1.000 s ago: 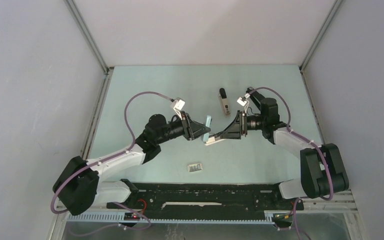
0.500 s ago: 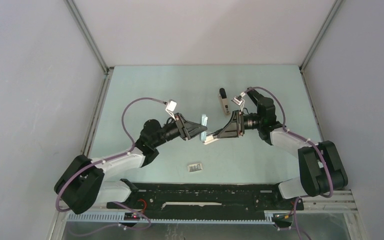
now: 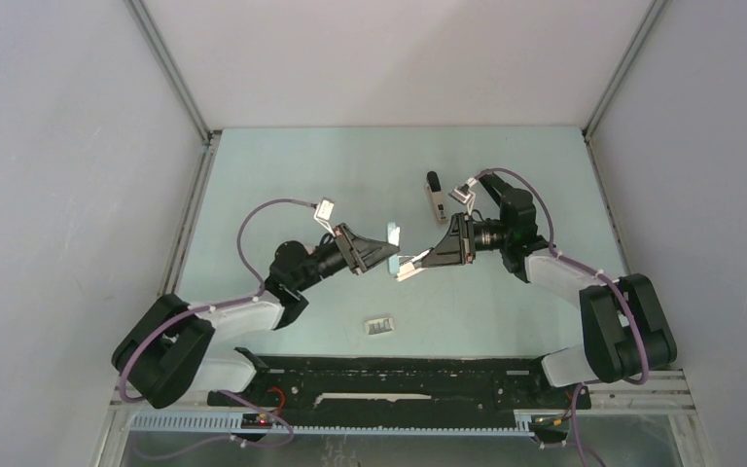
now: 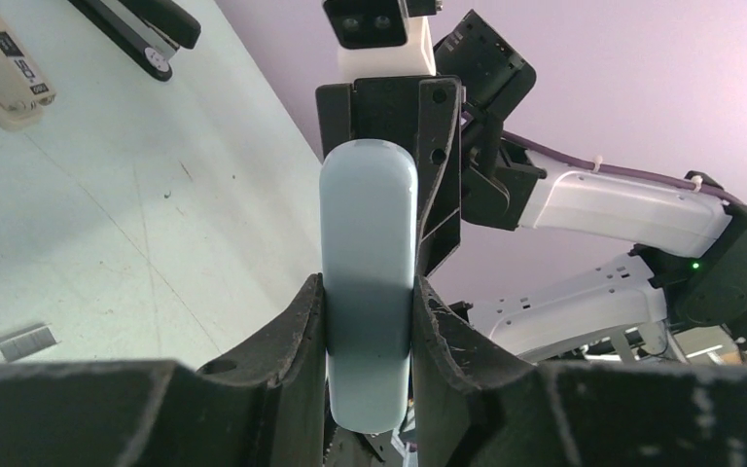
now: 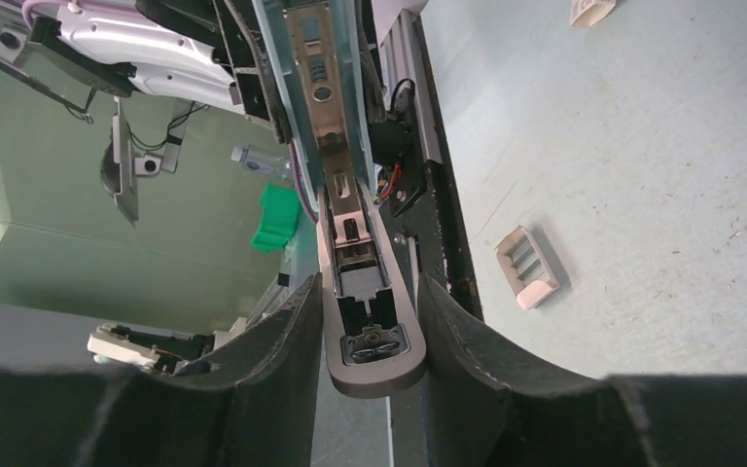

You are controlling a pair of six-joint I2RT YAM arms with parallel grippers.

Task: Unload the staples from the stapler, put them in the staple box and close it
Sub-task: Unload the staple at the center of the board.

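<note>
2 grippers are clenched on 1 opened stapler (image 5: 368,341) held midway between the left and right bench edges: left gripper (image 4: 368,302) on cover, right gripper (image 5: 370,292) on base. 1 strip of staples (image 4: 27,341) is seen lying on the bench below. Hinge strain is risked if arms diverge.

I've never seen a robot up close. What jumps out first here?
Most likely the light-blue stapler, held open between the two arms over the middle of the table: the left gripper clamps its blue lid, the right gripper its grey base. Next, a beige stapler lying farther back and a small white-and-grey box near the front.
</note>
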